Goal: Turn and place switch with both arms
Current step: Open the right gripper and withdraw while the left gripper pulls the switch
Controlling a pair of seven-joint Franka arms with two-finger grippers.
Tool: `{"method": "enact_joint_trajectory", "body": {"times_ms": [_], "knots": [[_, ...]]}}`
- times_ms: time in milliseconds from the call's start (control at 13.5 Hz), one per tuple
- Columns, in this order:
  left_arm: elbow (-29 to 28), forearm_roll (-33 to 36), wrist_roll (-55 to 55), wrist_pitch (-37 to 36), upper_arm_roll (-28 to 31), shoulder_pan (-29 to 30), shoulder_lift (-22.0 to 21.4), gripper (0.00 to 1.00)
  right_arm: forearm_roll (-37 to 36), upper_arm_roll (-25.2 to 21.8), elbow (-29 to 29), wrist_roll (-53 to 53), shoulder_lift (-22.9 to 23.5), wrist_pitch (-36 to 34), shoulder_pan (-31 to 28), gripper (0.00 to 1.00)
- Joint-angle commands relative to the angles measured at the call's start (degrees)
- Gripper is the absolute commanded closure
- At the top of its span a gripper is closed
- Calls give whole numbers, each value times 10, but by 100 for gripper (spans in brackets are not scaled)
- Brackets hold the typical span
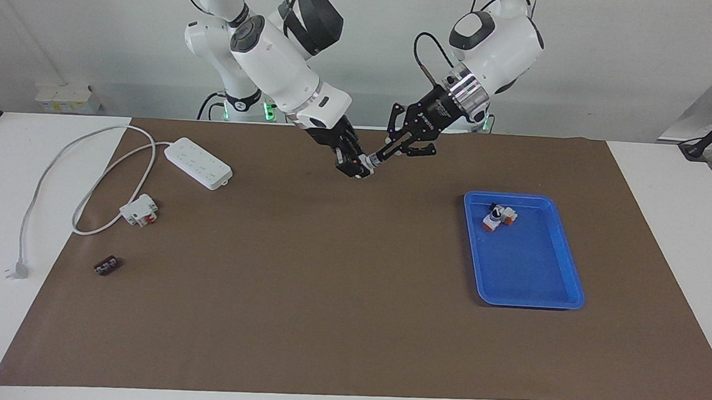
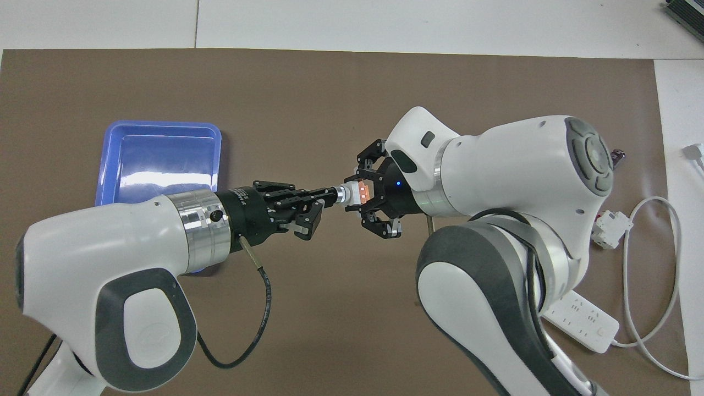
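Switch [image 2: 357, 193] clamped between right hand [image 2: 367, 196] fingers; left hand [image 2: 336, 196] seemingly pinching its knob tip, mostly hidden.

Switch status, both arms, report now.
Right gripper shut on switch body; left gripper shut on its knob, mid-air over the mat. Nothing in the way.
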Motion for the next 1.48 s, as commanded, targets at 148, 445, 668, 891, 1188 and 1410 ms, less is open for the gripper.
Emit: {"method": "enact_joint_trajectory", "body": {"times_ms": [148, 445, 668, 891, 1188, 1410], "knots": [[-21, 101, 21, 13, 0, 4, -7, 100, 20, -10, -9, 10, -21, -1, 3, 0], [-22, 158, 153, -9, -1, 10, -8, 100, 19, -22, -14, 31, -32, -5, 3, 0], [-22, 161, 292, -52, 1, 39, -10, 100, -23, -52, -14, 99, -35, -7, 3, 0], [-22, 215, 396, -87, 1, 69, -13, 100, -111, -90, -8, 195, -34, -18, 3, 0], [-21, 258, 606, -152, 1, 119, -18, 100, -249, -120, 10, 344, -29, -31, 3, 0], [-23, 298, 773, -198, 1, 165, -26, 100, -261, -178, 9, 418, -28, -32, 3, 0]]}}
